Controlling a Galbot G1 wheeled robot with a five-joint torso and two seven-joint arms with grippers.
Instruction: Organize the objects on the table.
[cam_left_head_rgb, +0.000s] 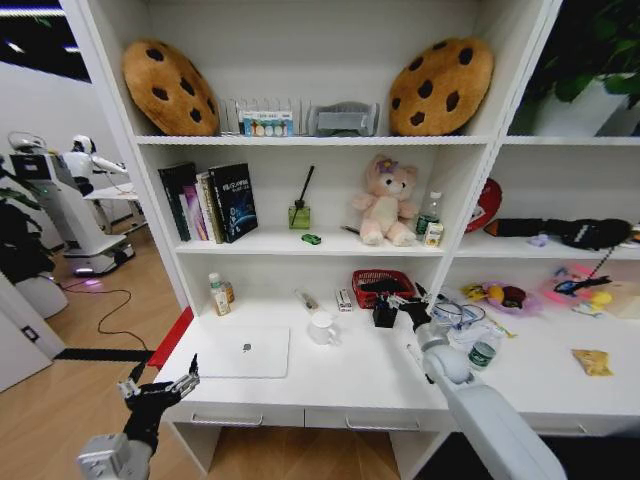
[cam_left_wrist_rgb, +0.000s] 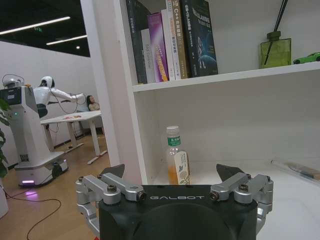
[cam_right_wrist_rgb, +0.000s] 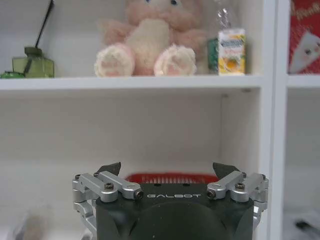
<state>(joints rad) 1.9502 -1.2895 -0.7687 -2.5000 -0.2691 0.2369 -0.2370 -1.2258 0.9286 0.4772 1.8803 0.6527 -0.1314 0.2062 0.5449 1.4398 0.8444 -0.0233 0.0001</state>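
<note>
Nearest the camera, at the lower left of the head view, the left tool (cam_left_head_rgb: 160, 387) hangs off the front corner of the worktop (cam_left_head_rgb: 350, 375), fingers spread and holding nothing. In its own wrist view the same tool (cam_left_wrist_rgb: 176, 177) faces the shelving, with a small juice bottle (cam_left_wrist_rgb: 177, 162) standing beyond it.

From the lower right of the head view the right arm reaches up toward the middle, its tool (cam_left_head_rgb: 398, 309) hovering just in front of the red basket (cam_left_head_rgb: 371, 282). That tool (cam_right_wrist_rgb: 170, 172) is also spread wide with nothing between its fingers, the basket's rim (cam_right_wrist_rgb: 165, 177) showing just past it.

By my reckoning the tidying has barely begun. A closed laptop (cam_left_head_rgb: 243, 352) lies flat at the lower left of the worktop, a white mug (cam_left_head_rgb: 322, 327) stands just right of it, and a pen (cam_left_head_rgb: 306, 299) lies near the back wall. Further right, a green-banded bottle (cam_left_head_rgb: 483, 352) stands beside some clear wrapping, and a yellow wrapper (cam_left_head_rgb: 594, 362) lies well apart near the right edge. A tiny green item (cam_left_head_rgb: 311, 239) sits on the shelf above, near the pink plush bear (cam_left_head_rgb: 385, 200). All of it looks left to gather.
</note>
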